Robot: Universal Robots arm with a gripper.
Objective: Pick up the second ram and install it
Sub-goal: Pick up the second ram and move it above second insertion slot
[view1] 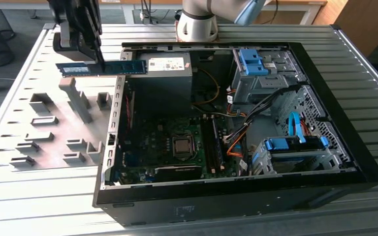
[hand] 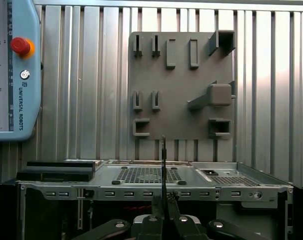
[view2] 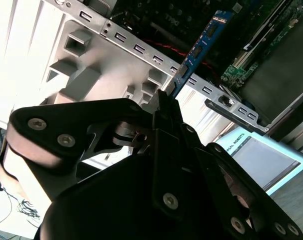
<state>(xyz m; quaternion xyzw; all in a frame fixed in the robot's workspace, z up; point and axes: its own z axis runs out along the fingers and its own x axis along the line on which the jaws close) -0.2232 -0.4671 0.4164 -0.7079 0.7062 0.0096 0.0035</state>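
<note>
1 ram (view1: 102,68), blue with a white sticker, hangs level in the air above the edge where the open computer case (view1: 241,206) meets the grey fixture plate (view1: 51,98) on the ribbed surface (view1: 45,196). The claw (view1: 99,60) pinches it from above, near its middle.
</note>
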